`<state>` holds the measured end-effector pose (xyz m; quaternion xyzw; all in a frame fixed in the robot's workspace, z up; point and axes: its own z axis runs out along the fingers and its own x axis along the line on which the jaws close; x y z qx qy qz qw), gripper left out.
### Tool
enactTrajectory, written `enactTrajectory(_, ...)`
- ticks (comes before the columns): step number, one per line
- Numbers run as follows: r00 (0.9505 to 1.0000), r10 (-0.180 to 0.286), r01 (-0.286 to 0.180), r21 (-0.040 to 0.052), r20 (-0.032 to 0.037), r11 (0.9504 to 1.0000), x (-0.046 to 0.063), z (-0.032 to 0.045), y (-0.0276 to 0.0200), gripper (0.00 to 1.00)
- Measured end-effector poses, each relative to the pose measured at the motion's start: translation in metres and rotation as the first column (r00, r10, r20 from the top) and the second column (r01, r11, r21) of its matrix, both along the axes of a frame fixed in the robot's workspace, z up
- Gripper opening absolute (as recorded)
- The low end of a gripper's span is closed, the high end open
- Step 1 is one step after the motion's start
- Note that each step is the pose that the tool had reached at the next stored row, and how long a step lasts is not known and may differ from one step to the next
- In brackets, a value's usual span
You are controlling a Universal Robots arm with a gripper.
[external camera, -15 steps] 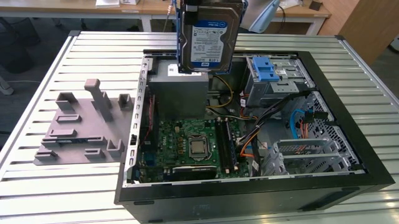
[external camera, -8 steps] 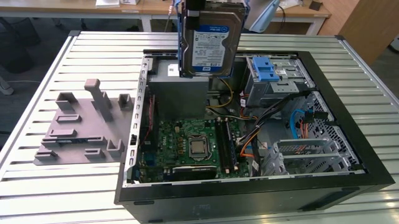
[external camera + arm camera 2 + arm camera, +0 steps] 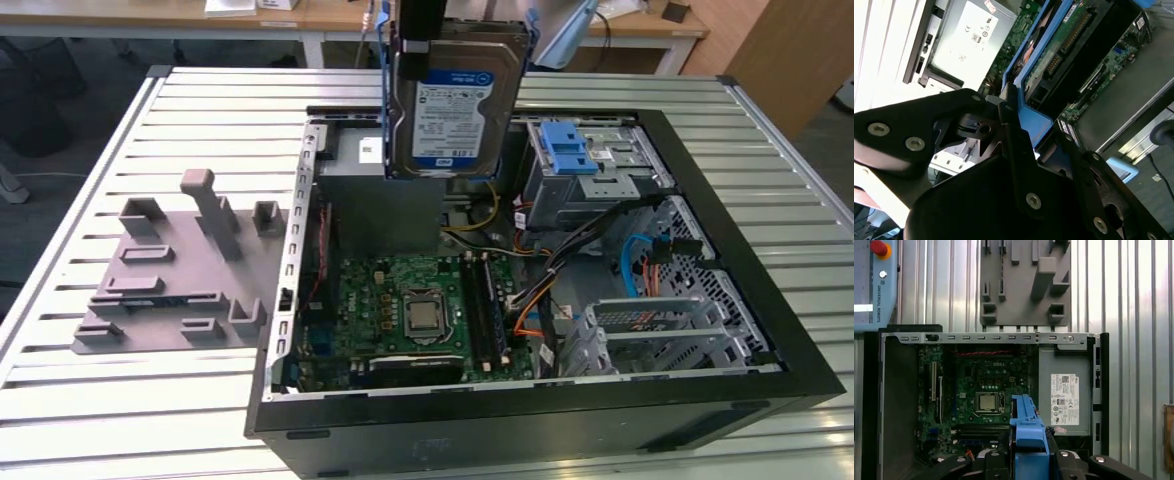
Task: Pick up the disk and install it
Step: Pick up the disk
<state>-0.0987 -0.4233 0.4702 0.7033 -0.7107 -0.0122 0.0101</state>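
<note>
Slatted metal table [image 3: 120, 420] fills the foreground, and on it we have the open computer case [image 3: 534, 412] with a grey fixture plate [image 3: 167, 285] beside it, on the exterior view's left. Inside the case we pass the motherboard [image 3: 400, 310], then the grey power supply [image 3: 380, 195] and the drive cage [image 3: 587, 165] with its blue latch. Above these hangs the disk [image 3: 454, 100], upright, label towards us and clear of everything below. The gripper [image 3: 1029, 457] is clamped on its blue bracket. Beyond stand wooden desks [image 3: 267, 15]. We judge the pick-up done and the carry towards the case in hand, with the install itself not yet begun. Seating the disk would call for keeping it upright to match the bay and lining its bracket up squarely, clear of the cables.
</note>
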Motion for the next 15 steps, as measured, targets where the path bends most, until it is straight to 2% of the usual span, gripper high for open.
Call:
enactTrajectory(4,1.0000,0.000,0.000,0.0000,0.0001,1.0000,0.002,-0.0018,-0.0119,0.36)
enactTrajectory(10,1.0000,0.000,0.000,-0.0001,0.0000,1.0000,0.014,-0.0032,-0.0154,0.36)
enactTrajectory(15,1.0000,0.000,0.000,0.0000,0.0000,1.0000,0.016,-0.0034,-0.0157,0.36)
